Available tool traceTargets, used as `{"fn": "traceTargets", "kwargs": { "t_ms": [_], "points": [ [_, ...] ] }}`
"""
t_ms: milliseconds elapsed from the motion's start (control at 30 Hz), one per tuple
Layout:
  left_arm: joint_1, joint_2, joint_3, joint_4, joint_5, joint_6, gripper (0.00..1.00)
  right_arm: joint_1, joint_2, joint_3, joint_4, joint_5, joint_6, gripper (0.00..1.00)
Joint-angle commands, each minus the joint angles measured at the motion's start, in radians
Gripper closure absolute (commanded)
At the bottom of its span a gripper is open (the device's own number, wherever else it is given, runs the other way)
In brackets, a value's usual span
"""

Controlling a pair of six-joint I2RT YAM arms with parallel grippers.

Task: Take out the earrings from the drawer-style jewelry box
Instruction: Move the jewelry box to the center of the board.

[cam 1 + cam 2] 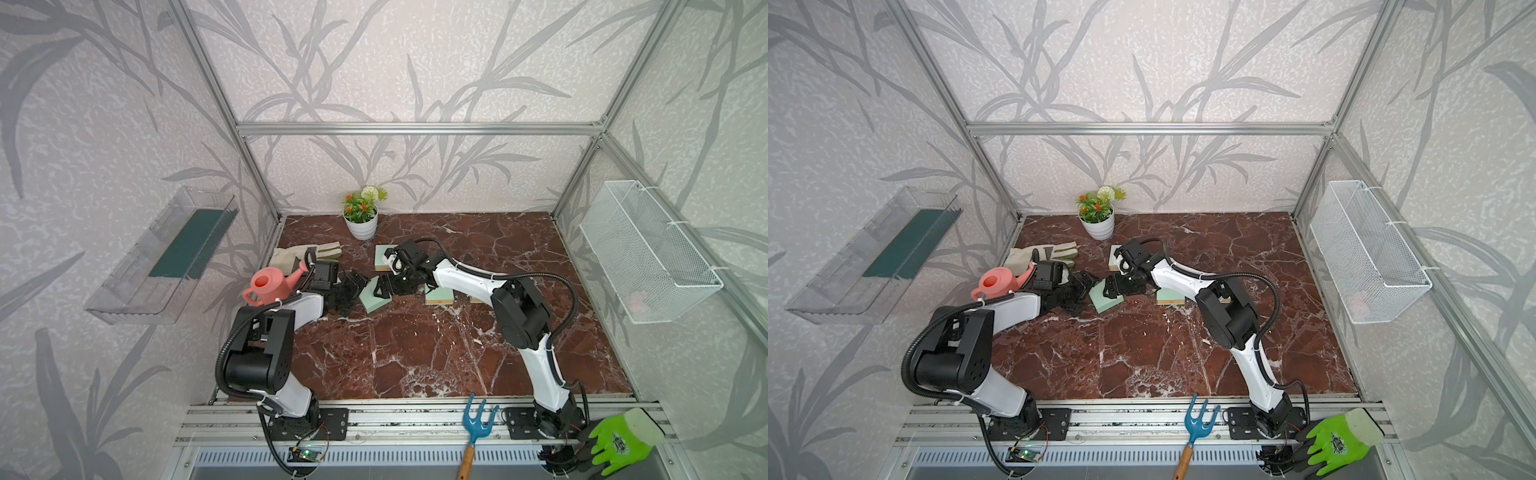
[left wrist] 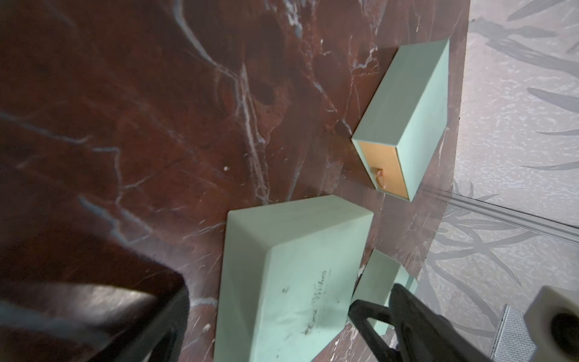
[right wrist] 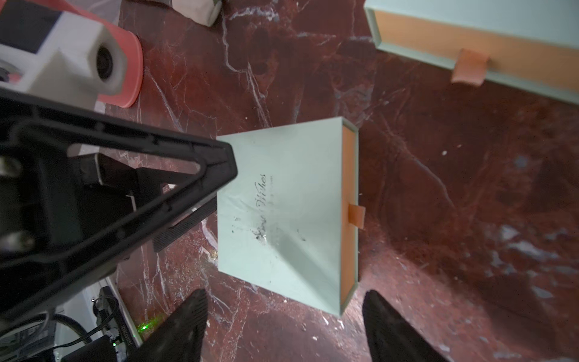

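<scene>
A mint-green jewelry box (image 1: 374, 301) is seen lying skewed on the marble counter (image 1: 415, 353), printed top upward. Its orange drawer (image 3: 349, 175) is pushed fully in, and only the pull tab (image 3: 357, 216) sticks out. The earrings cannot be seen, since the drawer's inside is hidden. The left gripper (image 1: 354, 287) is set at the box's closed end, opposite the tab. Its jaws are spread, and one fingertip (image 3: 224, 158) lies over the box's edge. The right gripper (image 3: 285, 293) is held over the box's tab-side end, with its jaws wide apart and nothing gripped. A second mint-green box (image 3: 470, 18), also with an orange drawer front, is placed near the tab side. A pink watering can (image 1: 266, 284) stands beyond the closed end.
</scene>
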Motion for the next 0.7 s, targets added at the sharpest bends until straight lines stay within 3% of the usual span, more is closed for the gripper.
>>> {"fn": "traceTargets", "kwargs": {
  "t_ms": [0, 200, 467, 667],
  "points": [
    [0.007, 0.034, 0.022, 0.084, 0.031, -0.010, 0.03, 0.006, 0.019, 0.030, 0.018, -0.045, 0.021, 0.23],
    [0.006, 0.094, 0.054, 0.142, 0.094, 0.003, 0.06, 0.009, 0.031, 0.019, 0.035, -0.066, 0.018, 0.24],
    [0.006, 0.044, 0.035, 0.085, 0.033, 0.027, 0.07, 0.003, 0.011, 0.013, -0.015, 0.045, -0.011, 0.24],
    [0.008, 0.081, 0.059, 0.104, 0.073, 0.024, 0.07, -0.001, 0.067, 0.053, -0.001, -0.029, 0.006, 0.24]
  ]
}}
